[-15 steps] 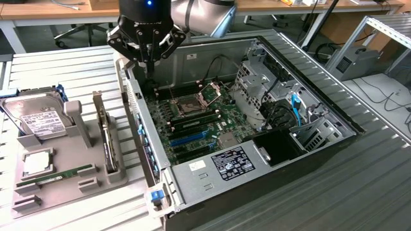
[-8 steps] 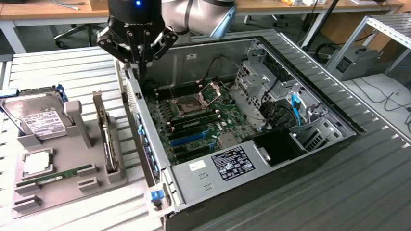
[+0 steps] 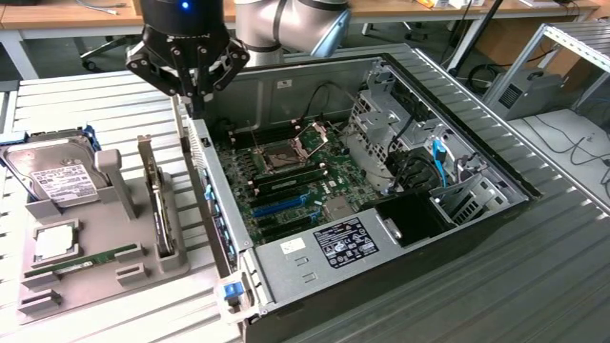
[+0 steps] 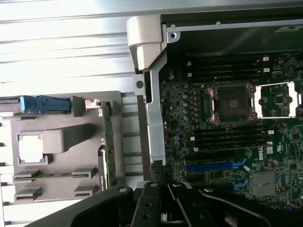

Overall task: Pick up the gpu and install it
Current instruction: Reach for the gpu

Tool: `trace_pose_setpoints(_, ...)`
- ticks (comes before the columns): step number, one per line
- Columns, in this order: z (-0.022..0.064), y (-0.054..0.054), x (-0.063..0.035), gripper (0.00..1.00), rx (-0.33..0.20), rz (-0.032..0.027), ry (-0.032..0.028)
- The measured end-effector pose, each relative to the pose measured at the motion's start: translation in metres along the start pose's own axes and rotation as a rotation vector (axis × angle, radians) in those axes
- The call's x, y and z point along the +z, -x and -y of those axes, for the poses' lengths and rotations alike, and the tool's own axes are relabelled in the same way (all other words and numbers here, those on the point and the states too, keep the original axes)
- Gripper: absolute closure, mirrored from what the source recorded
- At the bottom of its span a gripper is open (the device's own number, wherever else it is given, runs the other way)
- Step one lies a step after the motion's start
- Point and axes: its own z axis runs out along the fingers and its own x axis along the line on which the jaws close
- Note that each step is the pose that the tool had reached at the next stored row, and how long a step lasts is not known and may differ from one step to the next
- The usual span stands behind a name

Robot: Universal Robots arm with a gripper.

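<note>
Ribbed metal tabletop [image 3: 533, 286] carries an open computer case [image 3: 286, 275] lying on its side, with wooden desks [image 3: 57, 14] behind it. Inside the case the green motherboard [image 3: 329, 175] faces up, its processor socket [image 3: 286, 153] open and a blue expansion slot [image 3: 281, 207] running below it. Just beside the case, on the exterior view's left, sits a grey fixture tray [image 3: 105, 271]. It holds a silver hard drive [image 3: 57, 175] with a white label, a square processor chip [image 3: 56, 241] and a narrow green RAM stick [image 3: 81, 263]. The gpu [image 3: 156, 193] stands on its long edge in a slot of that tray, on the side nearest the case, upright and not lifted. The wrist view sees the card [image 4: 108, 151] edge-on as a thin green strip, with its pale bracket at one end and blue hard-drive rails [image 4: 45, 104] further out on the tray. The black gripper [image 3: 196, 106] hangs from the arm [image 3: 286, 21] above the case's pale side wall [image 4: 154, 118], near the far end of the gpu but apart from it. Its fingers are pressed together with nothing seen between them, so it grasps no part. In the wrist view the gripper [image 4: 163, 187] sits over the wall, between the tray and the motherboard
</note>
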Motion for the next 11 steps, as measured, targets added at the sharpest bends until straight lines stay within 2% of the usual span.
trace_pose_setpoints(11,0.0019,-0.025,-0.0006,0.89,0.000,0.0000,0.0000)
